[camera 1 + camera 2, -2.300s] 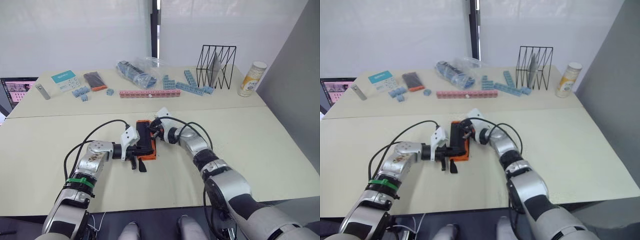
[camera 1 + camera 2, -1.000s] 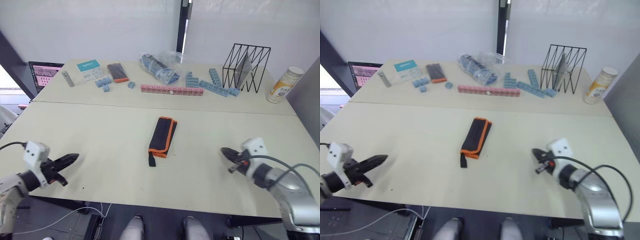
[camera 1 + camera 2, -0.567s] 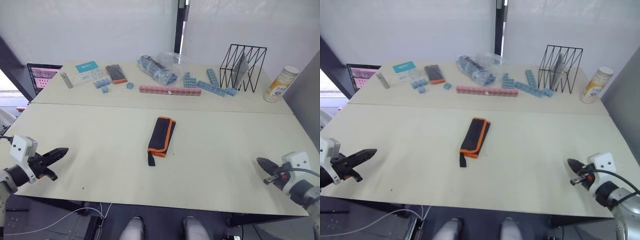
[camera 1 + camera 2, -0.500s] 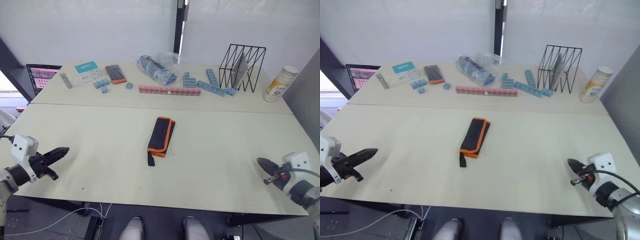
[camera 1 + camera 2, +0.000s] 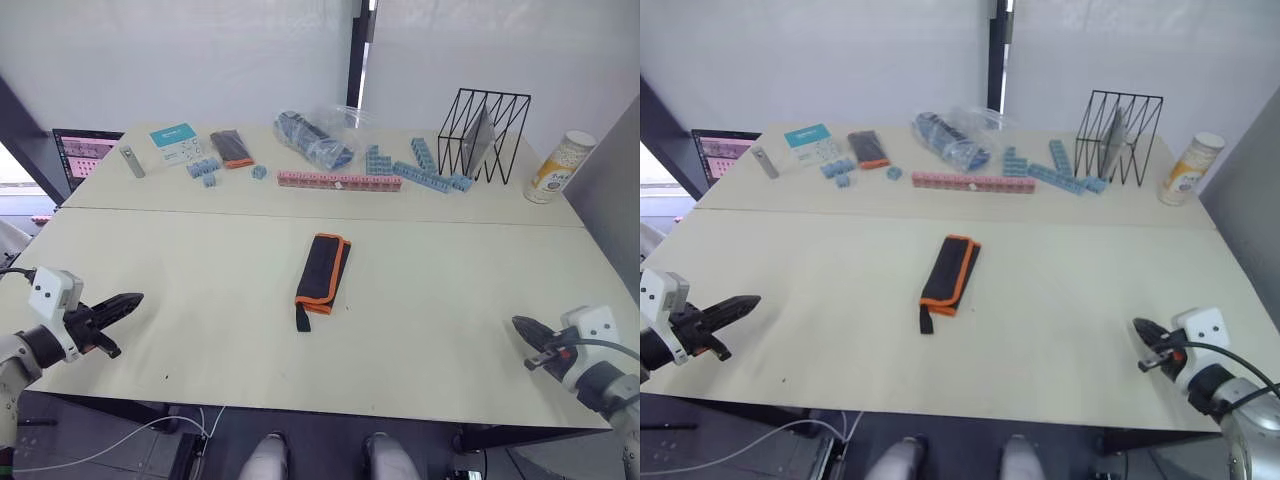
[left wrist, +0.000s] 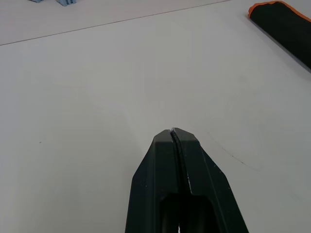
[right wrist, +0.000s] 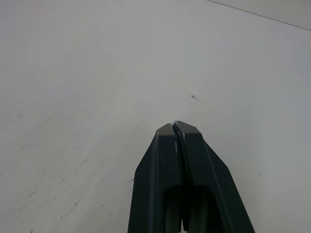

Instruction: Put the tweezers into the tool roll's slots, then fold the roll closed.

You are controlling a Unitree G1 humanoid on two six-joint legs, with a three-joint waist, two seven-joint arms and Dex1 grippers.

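The tool roll [image 5: 322, 270] lies folded shut in the middle of the table, black with orange edging, its black strap trailing toward the front edge. One corner of it shows in the left wrist view [image 6: 286, 24]. The tweezers and the slots are hidden. My left gripper [image 5: 135, 298] hangs over the table's front left edge, far from the roll, its fingers shut on nothing [image 6: 174, 131]. Over the front right corner is my right gripper [image 5: 518, 324], likewise shut and empty [image 7: 174, 124].
Along the back stand a wire rack [image 5: 483, 130], a yellow can [image 5: 556, 167], blue blocks [image 5: 422, 172], a pink block strip [image 5: 340, 181], a clear bag [image 5: 318, 138], a small black-and-orange case [image 5: 232, 148], a teal card [image 5: 179, 140] and a screen [image 5: 84, 157].
Both arms have drawn back from the folded roll to the table's front corners. Over the last half second they hold nearly still.
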